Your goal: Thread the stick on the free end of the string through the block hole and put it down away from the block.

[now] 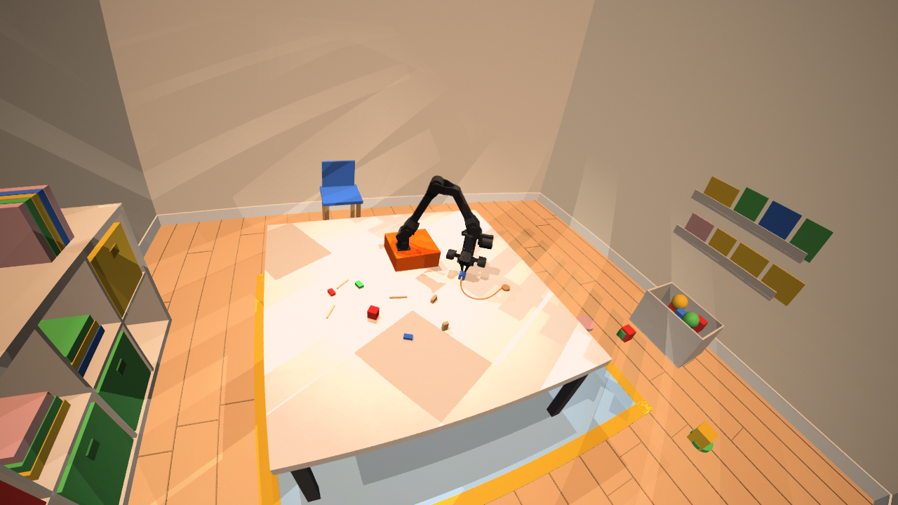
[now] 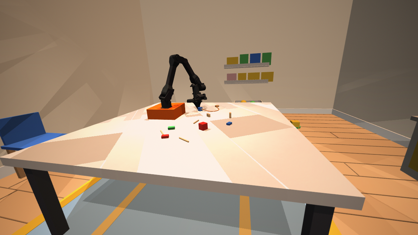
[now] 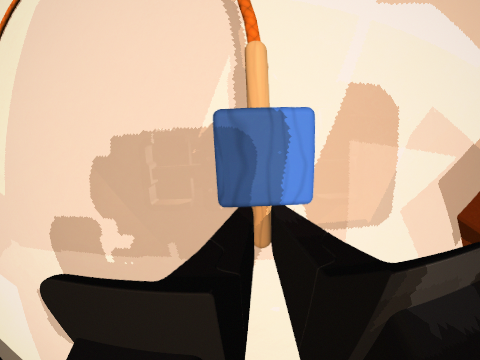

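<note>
The blue block (image 1: 461,275) (image 2: 200,109) (image 3: 265,156) with the hole stands on the table. The thin wooden stick (image 3: 257,75) runs through it, with one end out at the far side and a shorter end out at the near side in the wrist view. The orange string (image 1: 480,298) (image 3: 253,27) leaves the stick's far end and curves to the round button (image 1: 505,287) (image 2: 217,106). My gripper (image 1: 462,270) (image 2: 199,106) (image 3: 260,212) is shut on the stick's short near end, with the fingertips right up against or very near the block. The part inside the block is hidden.
Loose sticks (image 1: 398,297) (image 1: 330,311), a red cube (image 1: 372,312) (image 2: 202,126), a green piece (image 1: 359,284), a small red piece (image 1: 331,292), a blue piece (image 1: 407,337) and tan pieces (image 1: 433,299) (image 1: 445,325) lie elsewhere on the table. The orange base (image 1: 417,257) is beside the block.
</note>
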Motion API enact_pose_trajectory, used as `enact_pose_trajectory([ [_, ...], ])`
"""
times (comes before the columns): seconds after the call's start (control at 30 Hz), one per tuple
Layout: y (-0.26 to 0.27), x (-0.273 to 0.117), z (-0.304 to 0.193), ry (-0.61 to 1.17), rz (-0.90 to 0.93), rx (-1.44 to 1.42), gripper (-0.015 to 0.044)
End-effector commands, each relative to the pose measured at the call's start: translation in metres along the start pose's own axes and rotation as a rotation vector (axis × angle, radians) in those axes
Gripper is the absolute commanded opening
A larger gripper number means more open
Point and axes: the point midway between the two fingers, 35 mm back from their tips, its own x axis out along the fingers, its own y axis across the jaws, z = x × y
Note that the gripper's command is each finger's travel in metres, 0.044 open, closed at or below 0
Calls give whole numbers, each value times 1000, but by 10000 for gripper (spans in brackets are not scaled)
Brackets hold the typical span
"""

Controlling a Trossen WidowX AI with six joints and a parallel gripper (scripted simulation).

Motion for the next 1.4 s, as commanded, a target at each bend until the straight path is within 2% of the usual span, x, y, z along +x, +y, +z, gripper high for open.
enact_pose_trajectory([
  [0.0, -1, 2, -1, -11, -1, 5, 0],
  [0.73, 0, 2, -5, -18, 14, 11, 0],
  [1.37, -1, 0, -34, -16, 25, 12, 0],
])
